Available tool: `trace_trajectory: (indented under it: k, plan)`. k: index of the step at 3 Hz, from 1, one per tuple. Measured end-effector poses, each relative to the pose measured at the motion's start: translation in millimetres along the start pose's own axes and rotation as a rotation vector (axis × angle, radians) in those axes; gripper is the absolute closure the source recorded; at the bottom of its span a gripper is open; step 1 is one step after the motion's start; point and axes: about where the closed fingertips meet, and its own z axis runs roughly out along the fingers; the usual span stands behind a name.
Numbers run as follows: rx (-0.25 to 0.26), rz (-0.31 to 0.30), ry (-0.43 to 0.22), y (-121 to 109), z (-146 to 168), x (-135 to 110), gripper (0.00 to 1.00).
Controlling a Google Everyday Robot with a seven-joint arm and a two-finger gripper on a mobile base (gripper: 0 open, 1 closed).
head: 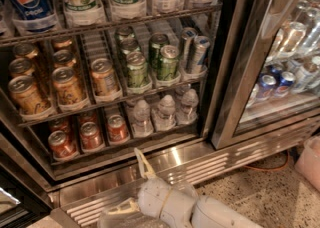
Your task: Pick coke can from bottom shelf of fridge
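**While the gripper sits low outside, the coke can stands up and to its left**

Because the gripper (124, 182) hangs below the fridge's (231, 72) steel sill, outside the cabinet, the reach in will have to go upward and inward. The nearest coke can (117, 128) lies above the gripper and slightly to its left, deeper into the cabinet. It stands at the front of its lane on the bottom shelf (155, 141), just behind the steel front edge.

The can's long axis is upright, so a level approach with one finger on each side looks like the right way in. The gripper's two pale fingers (141, 162) are spread wide apart and have nothing between them.

The coke can is small and red, with a silver top and pull tab facing up. Other red cans (91, 136) fill the lanes to its left, close beside it. Water bottles (141, 118) stand in the lane just to its right. That leaves narrow gaps on both sides, and I judge that a finger could nudge a neighbour as it goes in.
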Motion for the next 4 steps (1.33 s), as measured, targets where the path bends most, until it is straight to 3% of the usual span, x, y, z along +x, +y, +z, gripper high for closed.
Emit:
trace_trajectory:
  k: [2, 4]
  plan:
    - [-0.142, 0.057, 0.038, -2.5, 37.0, 23.5, 0.0]
    - [-0.195, 0.118, -0.027, 14.4, 59.2, 33.1, 0.0]
